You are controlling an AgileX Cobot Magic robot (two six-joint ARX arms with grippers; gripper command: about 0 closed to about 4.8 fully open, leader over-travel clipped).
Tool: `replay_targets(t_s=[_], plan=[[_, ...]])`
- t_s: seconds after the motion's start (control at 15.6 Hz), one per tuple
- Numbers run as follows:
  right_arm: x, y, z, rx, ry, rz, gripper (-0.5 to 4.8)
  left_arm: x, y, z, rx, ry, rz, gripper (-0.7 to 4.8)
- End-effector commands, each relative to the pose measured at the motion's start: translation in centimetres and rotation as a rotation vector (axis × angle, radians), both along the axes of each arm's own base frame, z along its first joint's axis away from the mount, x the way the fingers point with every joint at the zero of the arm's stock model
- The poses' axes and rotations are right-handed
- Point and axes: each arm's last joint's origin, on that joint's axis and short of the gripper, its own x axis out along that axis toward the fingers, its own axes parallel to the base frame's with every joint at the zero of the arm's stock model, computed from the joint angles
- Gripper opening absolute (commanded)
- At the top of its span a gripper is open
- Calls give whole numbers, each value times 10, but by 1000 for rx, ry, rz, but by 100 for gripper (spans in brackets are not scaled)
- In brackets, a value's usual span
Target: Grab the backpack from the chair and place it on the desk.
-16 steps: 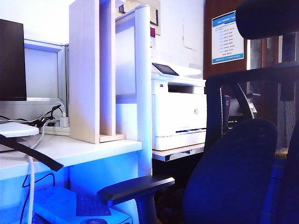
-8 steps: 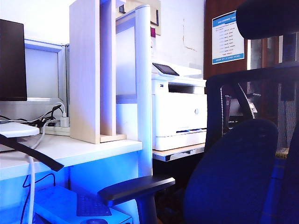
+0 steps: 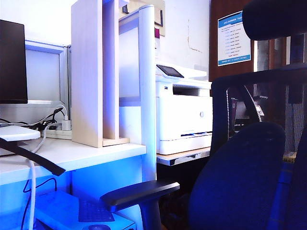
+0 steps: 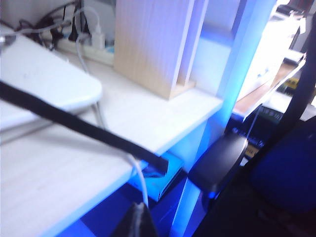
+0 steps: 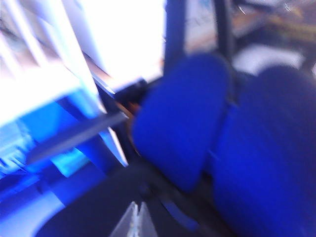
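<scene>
The backpack's body shows in no view. A black strap lies across the white desk and hangs over its front edge; I cannot tell what it belongs to. The dark blue chair stands on the right with its black armrest near the desk. Neither gripper appears in the exterior view. My left gripper is shut and empty, hanging before the desk edge, beside the armrest. My right gripper is shut and empty over a dark surface below the chair's padded part; that view is blurred.
A pale wooden divider stands on the desk with a dark monitor and a power strip with cables to its left. A white printer sits behind the chair. A blue box lies under the desk.
</scene>
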Motion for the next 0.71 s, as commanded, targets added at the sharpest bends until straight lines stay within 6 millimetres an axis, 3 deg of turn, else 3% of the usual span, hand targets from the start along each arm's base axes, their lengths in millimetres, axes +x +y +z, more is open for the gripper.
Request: replay_targets(t_s=[0.06, 0.51, 0.71], plan=[[5, 0, -15, -34, 11, -21, -2, 5, 0, -14, 61, -12, -2, -5], [8, 0, -30, -64, 27, -14, -2, 8, 1, -34, 126, 36, 28, -5], [8, 0, -31, -64, 28, -15, -2, 8, 1, -34, 47, 44, 30, -5]])
